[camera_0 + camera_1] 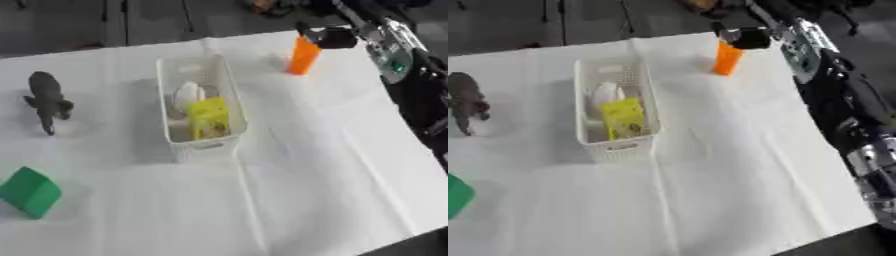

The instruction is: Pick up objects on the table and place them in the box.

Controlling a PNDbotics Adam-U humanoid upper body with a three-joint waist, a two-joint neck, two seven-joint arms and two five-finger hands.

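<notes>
A white slatted box (203, 144) stands mid-table with a yellow object (210, 116) and a white rounded object (187, 95) inside. An orange upright object (304, 56) stands at the far right of the table. My right hand (328, 36) is at its top, fingers against it; whether they hold it is unclear. A dark grey animal figure (46, 100) lies at the left. A green block (30, 192) sits at the near left. My left hand is out of sight.
The table wears a white cloth (315, 170) with open room right of the box and in front of it. My right arm (833, 95) runs along the table's right edge. Dark floor lies beyond the far edge.
</notes>
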